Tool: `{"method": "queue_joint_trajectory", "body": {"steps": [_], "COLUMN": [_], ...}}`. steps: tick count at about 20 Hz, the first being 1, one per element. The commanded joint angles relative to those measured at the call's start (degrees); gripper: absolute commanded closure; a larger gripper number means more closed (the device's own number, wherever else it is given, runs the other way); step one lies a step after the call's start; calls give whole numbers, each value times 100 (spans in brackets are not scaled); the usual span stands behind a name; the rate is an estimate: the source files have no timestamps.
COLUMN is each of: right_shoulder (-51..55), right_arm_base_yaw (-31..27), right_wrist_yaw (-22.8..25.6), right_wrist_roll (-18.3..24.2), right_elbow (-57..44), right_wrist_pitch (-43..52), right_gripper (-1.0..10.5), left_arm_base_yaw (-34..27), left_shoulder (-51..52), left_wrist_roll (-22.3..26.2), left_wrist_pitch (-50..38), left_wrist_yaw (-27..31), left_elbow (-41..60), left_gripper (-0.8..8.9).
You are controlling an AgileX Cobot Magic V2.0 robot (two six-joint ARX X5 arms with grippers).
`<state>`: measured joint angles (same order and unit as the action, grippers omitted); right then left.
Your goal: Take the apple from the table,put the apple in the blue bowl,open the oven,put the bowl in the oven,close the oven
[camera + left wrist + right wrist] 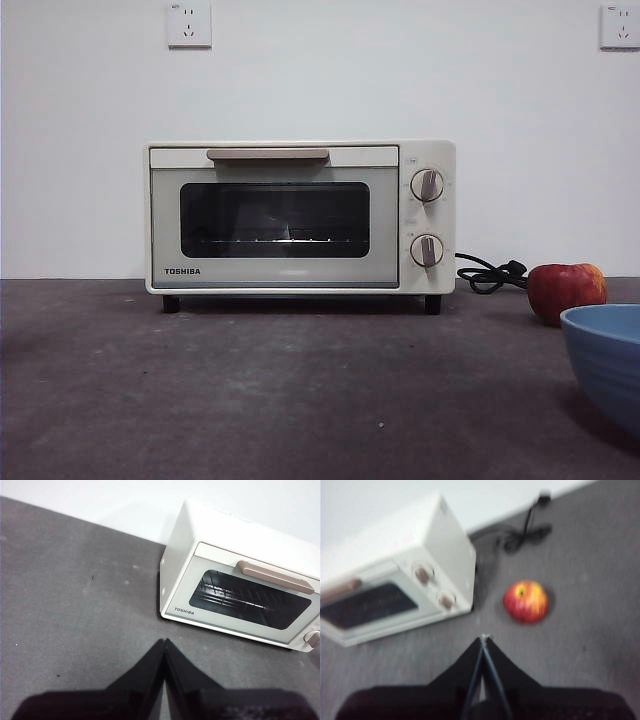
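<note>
Cream-white, the oven (pixel 300 217) stood with its door shut at the back of the tabletop (pixel 250 390); the apple (pixel 566 290) lay to its right, beside the black cord (pixel 490 274), with the blue bowl (pixel 606 362) nearer the camera. The left gripper (pixel 164 642) and right gripper (pixel 483 639) both hung above with jaws pressed together. To begin well, the right jaws should probably spread wide, centre over the apple, then descend. Behind, a plain white wall (pixel 80 150) carried two sockets (pixel 189 23).
</note>
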<state>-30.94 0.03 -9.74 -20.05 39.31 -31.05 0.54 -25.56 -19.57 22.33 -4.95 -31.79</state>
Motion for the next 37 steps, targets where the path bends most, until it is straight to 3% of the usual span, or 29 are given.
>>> {"method": "queue_joint_trajectory", "body": {"steps": [1,10,14,17,18,20,25,26,34,37], "right_shoulder": [-748,-2387,-3112,-3742,-3976,-4483,-5689,-5884,-7121,-7525], "right_arm_base_yaw": [0,0,0,0,0,2,2,11,155,195], "right_wrist_yaw": [-254,-420,-433,-417,-417,-422,-219,-136,597,592], "right_wrist_roll": [315,439,876,1128,1141,1279,1506,1572,1770,1764], "right_elbow": [496,1735,2302,2767,2935,3239,3851,3923,4647,4935], "right_wrist_pitch": [-466,-931,-1021,-1231,-1329,-1491,-1735,-1738,-1663,-1635], "right_gripper": [946,947,952,942,906,702,288,247,248,249], "left_arm_base_yaw": [11,11,15,17,17,17,17,17,17,17], "left_shoulder": [-450,-1655,-2168,-2350,-2389,-2426,-2457,-2468,-2754,-2933], "left_wrist_roll": [-15,120,501,796,870,938,1128,1193,1233,1233], "left_wrist_pitch": [254,1423,1958,2048,2039,2035,2024,2022,2000,2002], "left_wrist_yaw": [-94,-297,-330,-879,-1099,-1351,-1344,-1344,-1344,-1346], "left_elbow": [-391,-1493,-1751,-1751,-1751,-1751,-1751,-1751,-1751,-1751], "left_gripper": [818,818,818,818,818,818,818,818,818,818]}}
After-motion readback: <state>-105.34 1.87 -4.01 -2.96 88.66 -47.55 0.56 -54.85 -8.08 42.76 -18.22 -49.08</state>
